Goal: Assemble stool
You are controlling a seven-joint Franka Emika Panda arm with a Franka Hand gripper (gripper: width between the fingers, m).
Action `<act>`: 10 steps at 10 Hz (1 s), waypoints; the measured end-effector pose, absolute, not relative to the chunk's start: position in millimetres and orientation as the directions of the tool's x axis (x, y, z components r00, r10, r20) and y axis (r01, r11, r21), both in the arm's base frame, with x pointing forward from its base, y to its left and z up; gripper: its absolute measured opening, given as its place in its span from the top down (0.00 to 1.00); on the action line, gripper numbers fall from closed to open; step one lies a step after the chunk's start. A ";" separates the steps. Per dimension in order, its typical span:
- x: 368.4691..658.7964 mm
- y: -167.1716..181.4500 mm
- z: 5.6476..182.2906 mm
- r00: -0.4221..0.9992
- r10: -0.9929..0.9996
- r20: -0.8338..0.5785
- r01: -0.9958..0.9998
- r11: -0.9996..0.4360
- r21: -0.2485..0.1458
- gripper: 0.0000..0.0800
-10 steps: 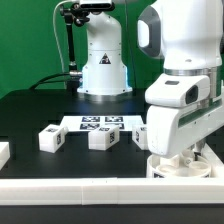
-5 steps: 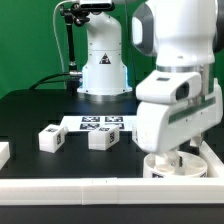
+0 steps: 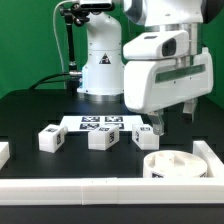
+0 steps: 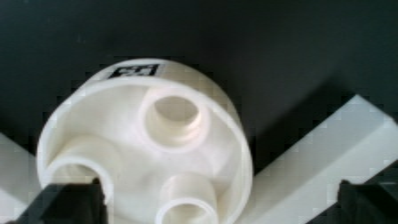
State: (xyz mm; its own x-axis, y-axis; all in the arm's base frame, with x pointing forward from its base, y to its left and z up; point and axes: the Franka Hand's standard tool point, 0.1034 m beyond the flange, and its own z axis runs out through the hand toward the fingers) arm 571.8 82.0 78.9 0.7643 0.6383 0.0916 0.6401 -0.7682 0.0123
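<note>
The round white seat (image 3: 172, 164) lies at the front near the exterior view's right, with its socketed underside up. It fills the wrist view (image 4: 151, 130), showing round sockets and one marker tag. Three white block legs (image 3: 50, 138) (image 3: 101, 138) (image 3: 145, 137) stand in a row on the black table behind it. My gripper (image 3: 175, 122) hangs above the seat, open and empty. In the wrist view the gripper (image 4: 214, 208) has its dark fingertips (image 4: 64, 204) wide apart, the left one overlapping the seat's lower-left edge, the right one beyond the seat.
The marker board (image 3: 100, 123) lies flat behind the legs. White border rails run along the front (image 3: 90, 190) and the exterior view's right (image 3: 211, 156). The robot base (image 3: 103, 60) stands at the back. A white piece (image 3: 3, 152) sits at the exterior view's left edge.
The arm has risen from low over the seat and shifted toward the exterior view's left. The seat stays on the table and is now fully uncovered.
</note>
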 end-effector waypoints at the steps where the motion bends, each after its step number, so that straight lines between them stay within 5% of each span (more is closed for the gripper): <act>1: 558.8 77.0 84.9 0.803 0.589 0.091 0.591 -0.807 0.012 0.19; 5: 549.8 72.2 83.8 0.830 0.552 0.079 0.553 -0.833 0.006 0.19; 10: 533.6 66.8 72.9 0.993 0.101 0.059 0.104 -0.993 -0.053 0.19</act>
State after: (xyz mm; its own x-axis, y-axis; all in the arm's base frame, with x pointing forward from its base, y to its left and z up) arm 533.6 66.8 72.9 0.9931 0.1010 0.0588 0.1041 -0.9932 -0.0528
